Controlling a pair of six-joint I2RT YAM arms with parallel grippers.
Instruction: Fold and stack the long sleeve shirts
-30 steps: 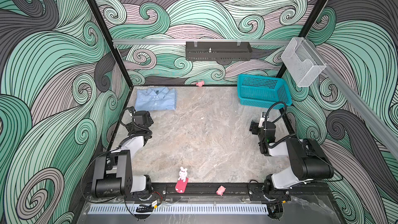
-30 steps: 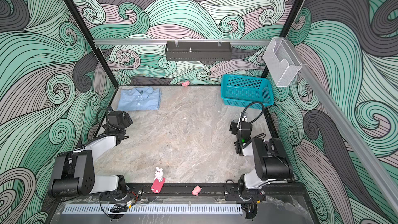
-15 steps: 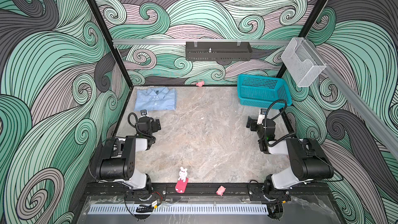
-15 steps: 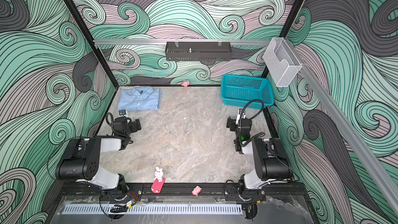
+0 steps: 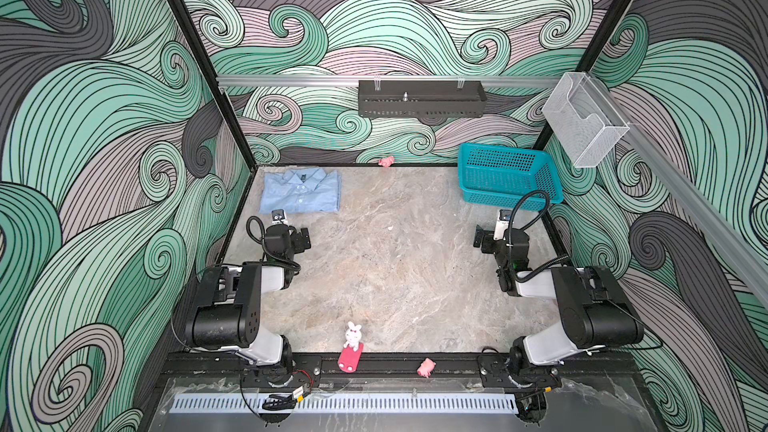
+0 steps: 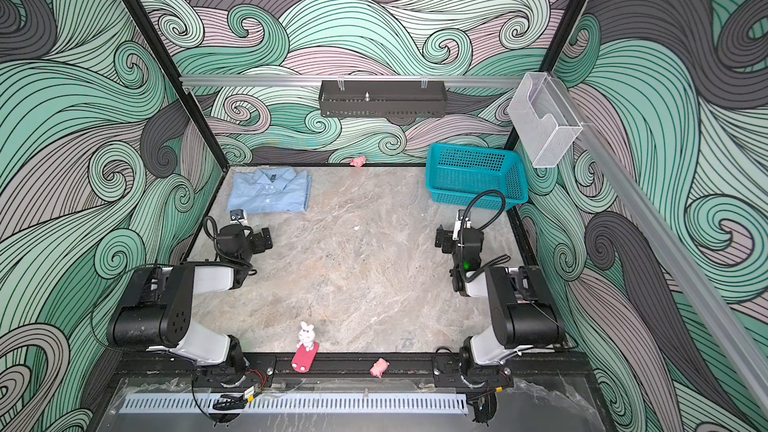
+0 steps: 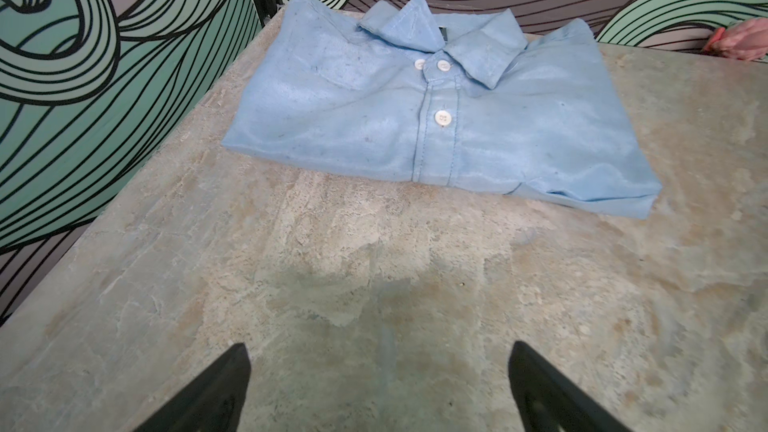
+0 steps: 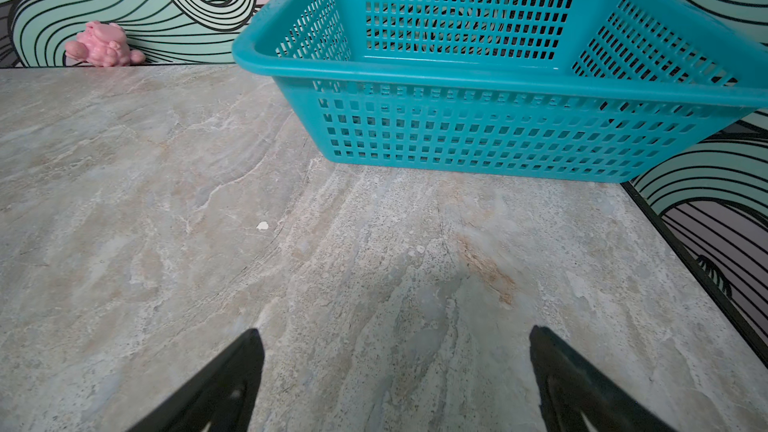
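Observation:
A light blue long sleeve shirt (image 5: 301,193) (image 6: 270,193) lies folded, collar up, in the table's back left corner. In the left wrist view the shirt (image 7: 436,118) shows its white buttons and collar, and nothing touches it. My left gripper (image 5: 291,238) (image 6: 249,238) hovers just in front of it, toward the table's front. Its jaws stand open over bare table (image 7: 378,351). My right gripper (image 5: 488,238) (image 6: 449,238) sits at the right side, short of the basket, open and empty (image 8: 395,332).
A teal mesh basket (image 5: 509,176) (image 8: 498,76) stands empty at the back right. A pink toy pig (image 5: 386,161) rests against the back wall. On the front rail stand a bunny figure (image 5: 352,344) and another pink pig (image 5: 426,367). A black shelf (image 5: 422,98) hangs on the back wall.
My left gripper has shifted a little right and down. The right gripper has edged slightly toward the back.

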